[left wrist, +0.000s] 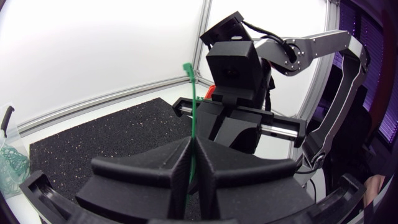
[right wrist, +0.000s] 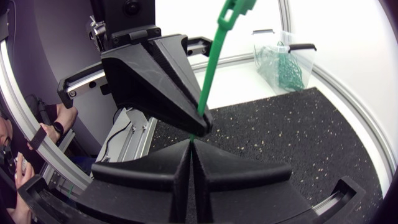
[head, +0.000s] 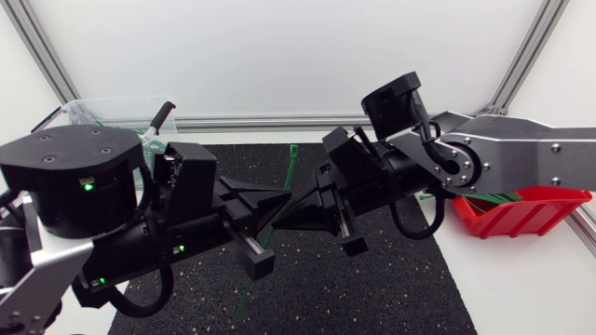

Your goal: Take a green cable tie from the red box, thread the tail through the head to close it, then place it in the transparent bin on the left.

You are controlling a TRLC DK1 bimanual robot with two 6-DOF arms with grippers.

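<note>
A green cable tie (head: pixel 291 163) stands nearly upright over the middle of the mat, its head on top (left wrist: pixel 186 67) and its tail hanging down (head: pixel 244 298). My left gripper (head: pixel 282 198) is shut on the strap; in the left wrist view the strap (left wrist: pixel 193 143) runs up from between its fingers. My right gripper (head: pixel 281 220) meets it tip to tip from the other side, shut on the same tie just below the left fingertips (right wrist: pixel 200 124). The red box (head: pixel 521 212) with more green ties sits at the right. The transparent bin (head: pixel 98 113) stands at the back left.
A black speckled mat (head: pixel 372 288) covers the table's middle. The bin (right wrist: pixel 280 59) holds several closed green ties. An aluminium frame rail (head: pixel 279 121) runs along the back edge. Both arms crowd the centre above the mat.
</note>
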